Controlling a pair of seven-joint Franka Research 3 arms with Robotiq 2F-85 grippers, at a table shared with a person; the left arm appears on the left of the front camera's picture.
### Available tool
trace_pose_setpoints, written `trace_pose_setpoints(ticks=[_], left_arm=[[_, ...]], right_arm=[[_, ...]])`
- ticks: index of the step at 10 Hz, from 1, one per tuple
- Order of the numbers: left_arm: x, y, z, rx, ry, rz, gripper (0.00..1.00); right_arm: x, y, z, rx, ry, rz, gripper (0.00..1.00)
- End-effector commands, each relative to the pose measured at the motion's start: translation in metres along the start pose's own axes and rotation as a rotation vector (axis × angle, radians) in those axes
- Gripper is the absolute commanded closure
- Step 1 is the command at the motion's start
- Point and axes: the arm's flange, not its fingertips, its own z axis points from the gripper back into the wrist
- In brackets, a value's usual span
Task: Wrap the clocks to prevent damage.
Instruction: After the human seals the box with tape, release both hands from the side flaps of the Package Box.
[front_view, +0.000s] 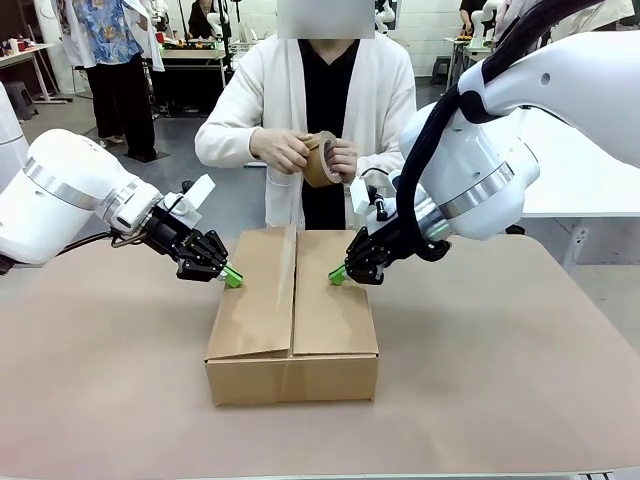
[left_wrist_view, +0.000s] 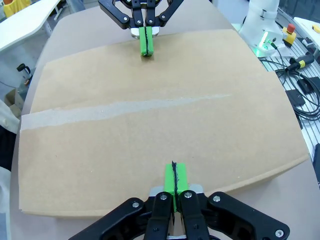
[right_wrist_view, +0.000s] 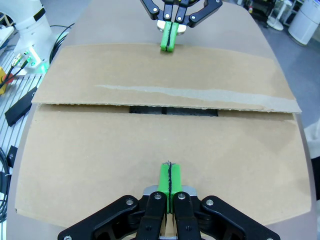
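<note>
- The left hand (front_view: 232, 275) is pressed together, its tips on the carton's (front_view: 292, 330) left flap.
- The right hand (front_view: 338, 273) is pressed together too, its tips on the right flap.
- The carton sits mid-tabletop (front_view: 100, 400), with a dark slit between its flaps.
- The clocks are hidden; I cannot tell where.
- The person (front_view: 275, 100) opposite holds a brown tape roll (front_view: 320, 160).

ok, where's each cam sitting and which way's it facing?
Front: fixed on the robot's side, facing the person holding a tape roll; both arms, left hand and right hand shut, tips on the carton.
Left wrist: wrist-mounted, looking along the left hand across the carton at the right hand.
Right wrist: mirrored, own right hand below, facing the left hand.
Shared: all show both hands and the carton.
</note>
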Motion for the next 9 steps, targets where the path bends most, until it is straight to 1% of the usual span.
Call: trace_pose_setpoints(ticks=[1, 9], left_arm=[[-0.0044, 0.0008, -0.0036, -0.005, -0.012, 0.006, 0.99], [-0.0044, 0.0008, -0.0036, -0.005, -0.012, 0.006, 0.99]], right_arm=[[-0.0042, 0.0018, -0.0034, -0.001, -0.003, -0.013, 0.99], [-0.0042, 0.0018, -0.0034, -0.001, -0.003, -0.013, 0.99]])
